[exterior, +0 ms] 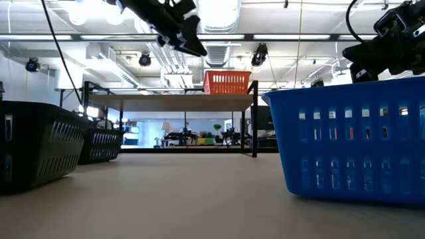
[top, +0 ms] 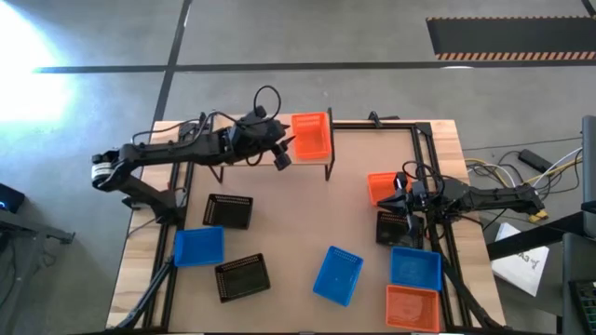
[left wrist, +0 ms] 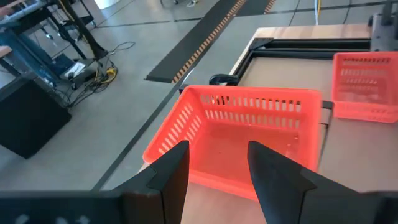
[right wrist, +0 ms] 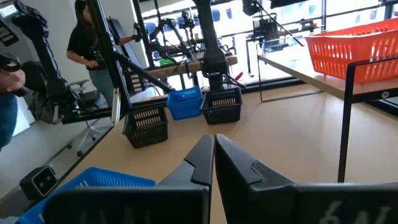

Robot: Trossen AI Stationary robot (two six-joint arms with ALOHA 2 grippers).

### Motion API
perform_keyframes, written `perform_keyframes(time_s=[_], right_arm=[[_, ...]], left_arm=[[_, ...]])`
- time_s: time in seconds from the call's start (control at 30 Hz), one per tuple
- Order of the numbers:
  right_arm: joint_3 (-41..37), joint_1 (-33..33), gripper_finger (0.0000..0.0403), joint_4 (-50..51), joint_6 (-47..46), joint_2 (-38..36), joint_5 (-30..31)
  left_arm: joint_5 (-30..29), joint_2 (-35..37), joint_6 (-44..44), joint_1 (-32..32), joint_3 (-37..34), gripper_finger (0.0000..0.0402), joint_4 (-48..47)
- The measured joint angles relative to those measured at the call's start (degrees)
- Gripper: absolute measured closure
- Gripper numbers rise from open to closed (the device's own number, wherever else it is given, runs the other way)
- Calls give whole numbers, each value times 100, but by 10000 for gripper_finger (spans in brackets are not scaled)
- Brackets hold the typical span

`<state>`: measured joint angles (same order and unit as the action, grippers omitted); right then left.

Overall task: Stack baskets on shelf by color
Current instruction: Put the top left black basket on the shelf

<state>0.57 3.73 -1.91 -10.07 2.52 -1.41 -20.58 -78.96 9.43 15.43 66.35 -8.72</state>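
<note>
**One orange basket on the shelf, the others spread over the worktop**

Here, a single orange perforated plastic basket [top: 312, 136] stands on the right end of the low light-wood shelf with thin black legs [top: 244, 164], at the far side of the wooden worktop [top: 298, 223]. The left claw [top: 282, 154] hangs just beside that basket, over the shelf, its two dark fingers [left wrist: 168, 173] spread apart with nothing between them; the left wrist view shows the basket's near wall right ahead of them.

The right claw [top: 402, 193] is above the worktop's right side, next to a second orange basket [top: 382, 185] and over a black basket [top: 390, 228]. Its fingers [right wrist: 199, 163] are pressed together and hold nothing.

Nearer the front on the right sit a blue basket [top: 415, 267] and a third orange basket [top: 411, 308]. Another blue basket [top: 338, 275] lies tilted near the middle front. On the left are two black baskets [top: 228, 211] [top: 242, 277] and one blue basket [top: 198, 247].

A person [right wrist: 87, 46] stands in the room beyond.
</note>
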Motion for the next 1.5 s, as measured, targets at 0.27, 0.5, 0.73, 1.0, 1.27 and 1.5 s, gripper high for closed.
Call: perform_keyframes(time_s=[0.27,0.5,0.73,1.0,1.27,1.5], right_arm=[[-1,0,394,1,-2,0,0],[0,0,394,1,-2,0,0],[0,0,394,10,-2,0,0],[-1,0,394,5,-1,0,0],[0,0,394,9,-2,0,-1],[0,0,394,5,-1,6,0]], left_arm=[[-835,410,47,-967,0,253,-552],[-1495,418,-577,-2366,0,253,-1073],[-1679,133,-3577,-3496,-2,253,-2871],[-1684,-204,-7024,-3837,-13,253,-4478],[-1039,-487,-8202,-3620,-20,236,-4915],[-616,-944,-9316,-3422,-67,151,-5690]])
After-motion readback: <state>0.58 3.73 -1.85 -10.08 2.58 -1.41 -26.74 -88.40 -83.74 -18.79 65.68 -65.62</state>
